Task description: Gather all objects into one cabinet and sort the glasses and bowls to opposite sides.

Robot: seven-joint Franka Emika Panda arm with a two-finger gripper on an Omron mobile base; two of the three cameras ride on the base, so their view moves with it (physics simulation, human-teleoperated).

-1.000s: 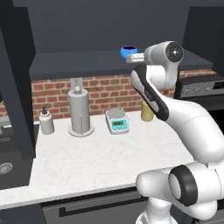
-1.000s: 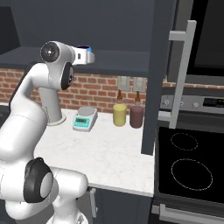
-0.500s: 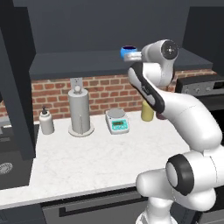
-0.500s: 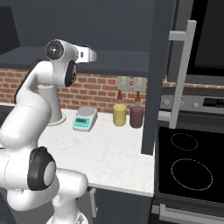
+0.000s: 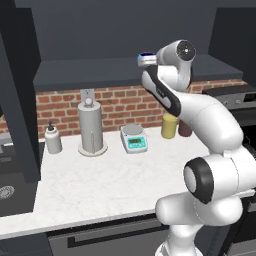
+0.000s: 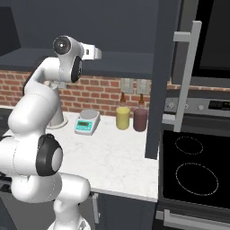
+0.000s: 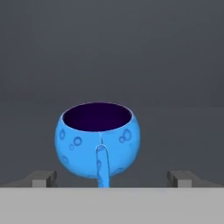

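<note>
We have our pincer (image 7: 112,181) up high at the cabinet (image 5: 100,70). Its fingers (image 7: 43,178) are spread wide and hold nothing. The blue mug (image 7: 98,139) sits on the cabinet shelf, right in front of us, between the two fingers. It looks small and light, but shiny, so it could slip. It is hard and could chip if we bump it. We think the best spot to grab is across its round sides, low down, and gently.
</note>
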